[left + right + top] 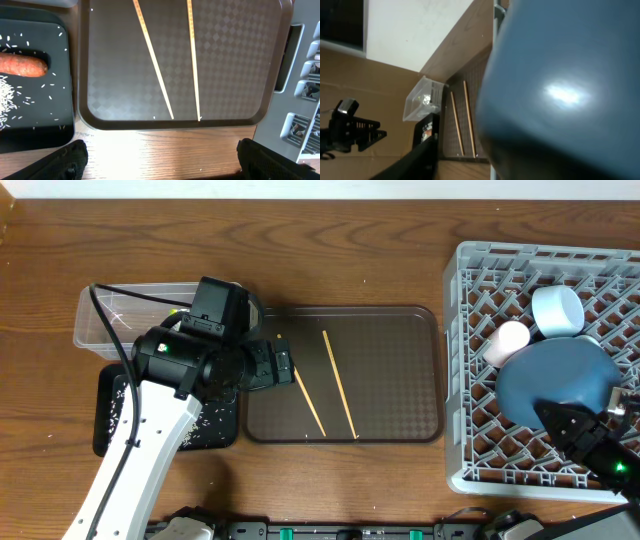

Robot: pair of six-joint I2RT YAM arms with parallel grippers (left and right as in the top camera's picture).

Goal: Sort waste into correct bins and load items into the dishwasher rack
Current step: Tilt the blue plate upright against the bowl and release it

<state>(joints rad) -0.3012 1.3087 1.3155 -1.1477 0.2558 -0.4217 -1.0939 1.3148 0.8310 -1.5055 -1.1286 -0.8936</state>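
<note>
Jaws of the left claw [161,159] stand spread wide at the brown tray's [400,380] left edge. On it lie two chopsticks [339,380], light, stiff, thin, prone to rolling, best pinched across mid-length. Right claw [590,442], beside the blue plate [555,380] in the rack [470,470]: open at least partway; I cannot tell how far, or whether it is moving.

Satin, grained wood is shown by the brown table top [350,240]. A fine diamond-embossed floor and a shiny rim are seen on the large brown plastic serving tray [230,60]. The two thin wooden chopsticks [155,65] appear bare and matt. The shallow black rectangular plastic tray [35,135] is smooth and dull. A glossy highlight is carried by the large round blue plate [560,60]. The large square grey plastic crate [462,380] looks matt, the clear plastic rectangular tub [110,320] shiny.
</note>
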